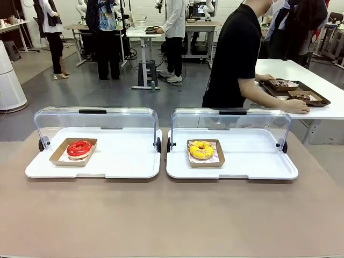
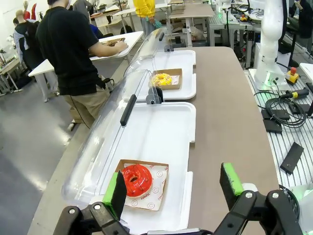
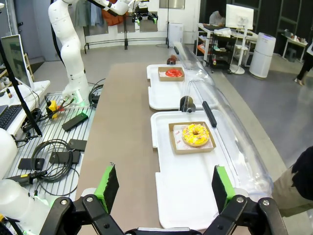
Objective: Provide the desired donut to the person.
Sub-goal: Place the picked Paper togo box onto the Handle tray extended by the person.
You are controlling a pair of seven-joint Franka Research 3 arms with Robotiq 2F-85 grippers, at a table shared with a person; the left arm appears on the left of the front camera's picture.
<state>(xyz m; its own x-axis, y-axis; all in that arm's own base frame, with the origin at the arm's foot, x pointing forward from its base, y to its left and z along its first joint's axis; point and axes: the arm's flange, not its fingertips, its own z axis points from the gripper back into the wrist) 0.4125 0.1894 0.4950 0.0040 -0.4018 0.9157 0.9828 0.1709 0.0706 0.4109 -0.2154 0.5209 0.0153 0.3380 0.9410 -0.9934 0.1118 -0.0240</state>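
The table point(image 1: 172, 215) carries two white trays side by side, each with its clear lid raised at the far edge. The red donut point(image 1: 79, 148) lies in a cardboard holder on the left tray point(image 1: 123, 161); the yellow donut point(image 1: 201, 149) lies in a holder on the right tray point(image 1: 252, 161). The person point(image 1: 234, 54) stands beyond the right tray, turned toward another table. The left gripper point(image 2: 173, 188) and right gripper point(image 3: 164, 188) both hover with fingers apart, holding nothing.

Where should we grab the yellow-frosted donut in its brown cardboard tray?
Probably grip the shallow brown cardboard tray by a side wall, not the yellow-frosted donut itself, whose frosting looks soft. Come from above on the robot's side: the clear hinged lid stands open behind it.
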